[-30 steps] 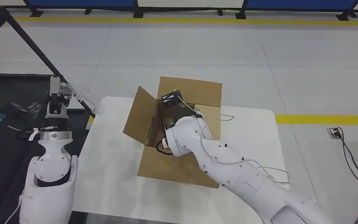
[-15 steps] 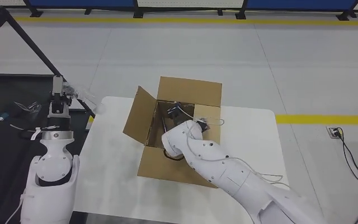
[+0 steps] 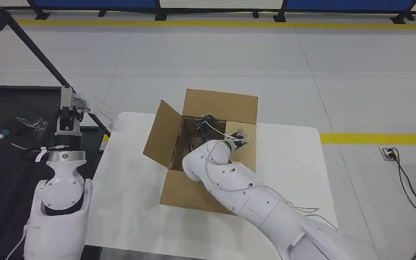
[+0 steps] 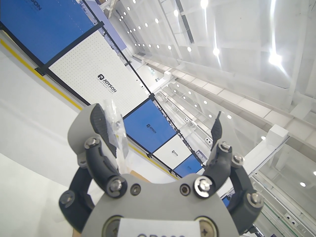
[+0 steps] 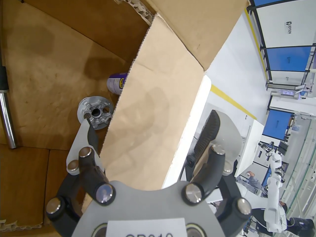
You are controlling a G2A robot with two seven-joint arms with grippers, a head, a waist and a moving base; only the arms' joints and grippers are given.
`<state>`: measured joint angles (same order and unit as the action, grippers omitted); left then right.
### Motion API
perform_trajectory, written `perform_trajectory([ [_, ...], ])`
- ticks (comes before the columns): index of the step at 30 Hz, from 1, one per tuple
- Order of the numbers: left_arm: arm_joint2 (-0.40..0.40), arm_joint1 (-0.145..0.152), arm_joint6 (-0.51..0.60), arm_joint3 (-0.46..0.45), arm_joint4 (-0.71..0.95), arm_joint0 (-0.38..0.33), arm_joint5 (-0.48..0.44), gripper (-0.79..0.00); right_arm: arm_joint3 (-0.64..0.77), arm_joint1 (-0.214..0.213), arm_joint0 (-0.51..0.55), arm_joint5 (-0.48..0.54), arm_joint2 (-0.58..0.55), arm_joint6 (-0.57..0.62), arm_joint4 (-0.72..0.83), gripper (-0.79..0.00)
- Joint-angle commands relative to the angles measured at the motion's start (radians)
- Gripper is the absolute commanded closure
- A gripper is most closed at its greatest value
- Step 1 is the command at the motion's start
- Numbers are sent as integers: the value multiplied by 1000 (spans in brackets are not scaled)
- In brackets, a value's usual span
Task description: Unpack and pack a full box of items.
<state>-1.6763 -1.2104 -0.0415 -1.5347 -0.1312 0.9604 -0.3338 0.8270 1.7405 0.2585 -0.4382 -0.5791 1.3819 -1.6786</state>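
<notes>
An open cardboard box (image 3: 220, 105) stands on the white table (image 3: 127, 195). My right gripper (image 3: 208, 123) is over the box's right flap. In the right wrist view the right gripper (image 5: 150, 119) is open above a cardboard side flap (image 5: 153, 94). On the box floor lie a silver metal hub (image 5: 95, 110), a purple can (image 5: 117, 83) and a metal rod (image 5: 6, 104). My left gripper (image 4: 158, 117) is open and points at the ceiling off the table's left side, with a clear plastic bag (image 4: 117, 129) clinging to one finger pad.
The box's left flap (image 3: 159, 133) stands out over the table. Bare table surface lies left of the box and to its right (image 3: 292, 156). A black frame post (image 3: 39, 55) slants behind the left arm.
My right gripper has moved from above the box's back edge to over its right flap, and the arm has swung a little left. The left arm has kept still.
</notes>
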Motion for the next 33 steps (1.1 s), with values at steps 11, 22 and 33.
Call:
perform_trajectory([
  [11,7,0,7,11,-3,-12,-5,-785,194,53,174,105,-254,105,-400,-785],
  [22,6,-1,1,25,1,-13,-11,-785,158,104,208,162,-284,125,-415,-785],
  [33,-3,0,1,25,7,-6,-16,-785,-45,164,124,158,-258,154,-429,-785],
])
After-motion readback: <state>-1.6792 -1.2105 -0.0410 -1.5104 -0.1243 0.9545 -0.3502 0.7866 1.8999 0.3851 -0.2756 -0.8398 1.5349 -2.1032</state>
